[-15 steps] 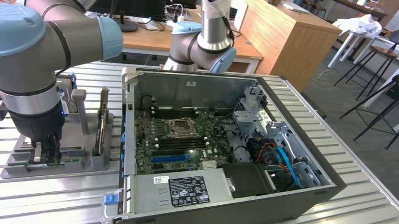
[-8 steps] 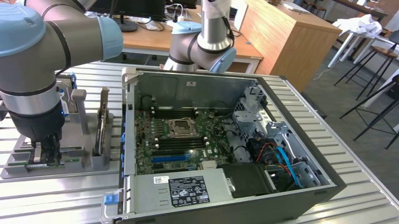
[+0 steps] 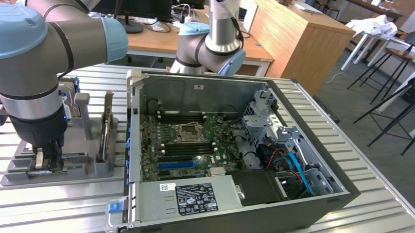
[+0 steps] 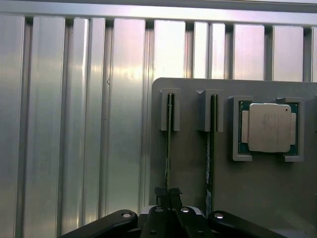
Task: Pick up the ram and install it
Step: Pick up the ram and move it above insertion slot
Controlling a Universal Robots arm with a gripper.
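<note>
Black fingers (image 4: 162, 194) clamped on the long, thin green ram (image 4: 169, 148), standing edgewise in a grey slotted tray (image 4: 188, 163); square silver processor (image 4: 270, 128) lies well apart.

The ribbed metal table (image 3: 52, 209) carries a grey parts tray (image 3: 19, 177) beside an open computer case (image 3: 272, 216).

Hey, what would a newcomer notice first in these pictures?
The open computer case, with its green motherboard, takes up the middle of the exterior view. At that view's left, the arm's claw is at a gray tray, shut on the ram, which stands on edge in its slot. A silver processor lies in a pocket of the same tray.
</note>
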